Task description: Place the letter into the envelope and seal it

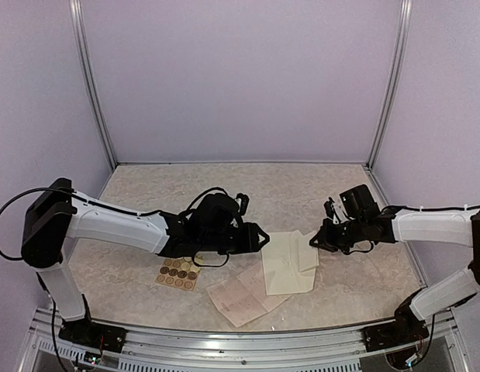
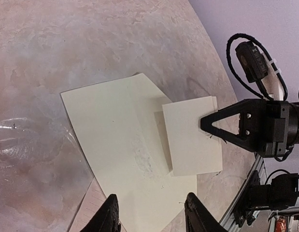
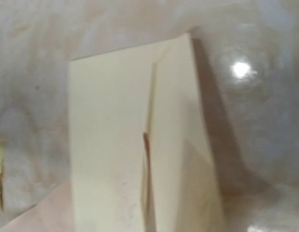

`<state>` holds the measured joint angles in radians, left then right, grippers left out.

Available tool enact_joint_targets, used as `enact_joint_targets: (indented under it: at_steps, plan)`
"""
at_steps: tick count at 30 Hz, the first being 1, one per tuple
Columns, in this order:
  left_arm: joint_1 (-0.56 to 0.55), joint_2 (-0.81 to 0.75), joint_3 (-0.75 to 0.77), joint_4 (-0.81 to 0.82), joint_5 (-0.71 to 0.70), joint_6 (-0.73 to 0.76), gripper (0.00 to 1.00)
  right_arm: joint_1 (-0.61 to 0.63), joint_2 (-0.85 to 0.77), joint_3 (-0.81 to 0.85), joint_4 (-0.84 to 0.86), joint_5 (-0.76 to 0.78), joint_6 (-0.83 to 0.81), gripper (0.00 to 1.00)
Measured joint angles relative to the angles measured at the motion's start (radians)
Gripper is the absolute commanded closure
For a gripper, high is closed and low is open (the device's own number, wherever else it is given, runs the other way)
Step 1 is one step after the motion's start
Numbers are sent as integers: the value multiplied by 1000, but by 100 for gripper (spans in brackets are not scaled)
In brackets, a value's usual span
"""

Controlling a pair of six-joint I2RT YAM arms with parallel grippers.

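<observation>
The cream envelope lies flat on the table between both arms, also seen in the left wrist view. The folded cream letter is held over its right side and casts a shadow. My right gripper is shut on the edge of that letter, its black fingertips meeting at the paper. The right wrist view shows only the envelope close up, not the fingers. My left gripper is open just above the envelope's left edge, holding nothing. The pinkish sheet lies partly under the envelope's near corner.
A tan card of round stickers lies under the left arm's forearm. The aluminium rail runs along the near table edge. Lilac walls close in the back and both sides.
</observation>
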<state>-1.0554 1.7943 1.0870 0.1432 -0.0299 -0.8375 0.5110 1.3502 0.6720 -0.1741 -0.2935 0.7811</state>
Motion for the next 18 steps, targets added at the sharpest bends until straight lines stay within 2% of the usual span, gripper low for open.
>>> enact_joint_targets:
  at_steps: [18]
  plan:
    - [36, 256, 117, -18, 3, -3, 60, -37, 198, 29, 49, 4, -32, 100]
